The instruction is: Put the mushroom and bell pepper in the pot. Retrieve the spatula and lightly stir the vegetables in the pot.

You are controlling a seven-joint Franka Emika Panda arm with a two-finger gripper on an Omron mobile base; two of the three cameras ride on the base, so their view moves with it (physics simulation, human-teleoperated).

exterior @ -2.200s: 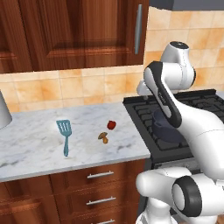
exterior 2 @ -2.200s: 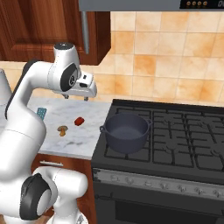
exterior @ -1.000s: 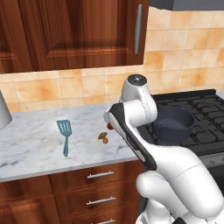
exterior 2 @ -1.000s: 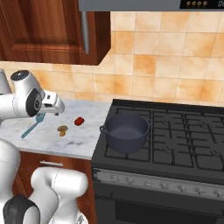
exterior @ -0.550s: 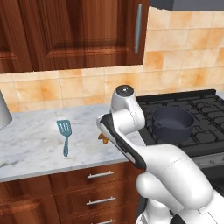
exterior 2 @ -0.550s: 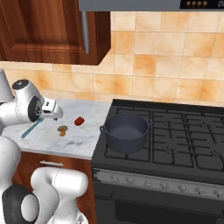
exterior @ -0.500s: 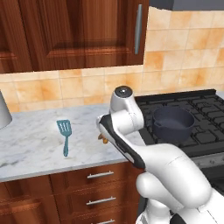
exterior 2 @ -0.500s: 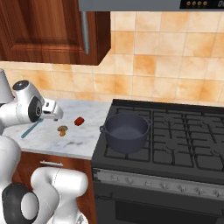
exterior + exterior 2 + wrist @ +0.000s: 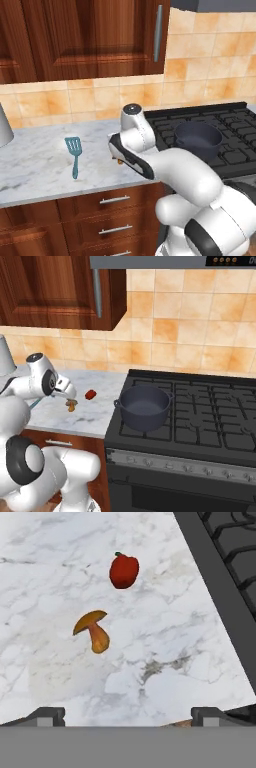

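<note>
The brown-capped mushroom [image 9: 93, 632] lies on its side on the marble counter [image 9: 165, 677], just beyond my open gripper [image 9: 127, 714]; nothing is between the fingertips [image 9: 47, 716]. The red bell pepper [image 9: 123, 570] rests a little farther on. In the right base view my gripper [image 9: 69, 397] hangs close above the mushroom [image 9: 71, 405], with the bell pepper [image 9: 90, 394] to its right. The dark pot [image 9: 143, 406] stands uncovered on the stove's front left burner. The teal spatula [image 9: 74, 151] lies flat on the counter, left of my arm. A sliver of the mushroom [image 9: 119, 161] peeks from behind the arm.
The black stove [image 9: 200, 416] adjoins the counter on the right, and its edge [image 9: 220, 587] crosses the hand view. Wooden wall cabinets [image 9: 85, 35] hang above the tiled backsplash. A grey object [image 9: 4, 127] stands at the counter's far left.
The arm has swung left from above the stove to the counter, and the hand has come down over the mushroom. The jaws have stayed open; the vegetables, spatula and pot lie where they were.
</note>
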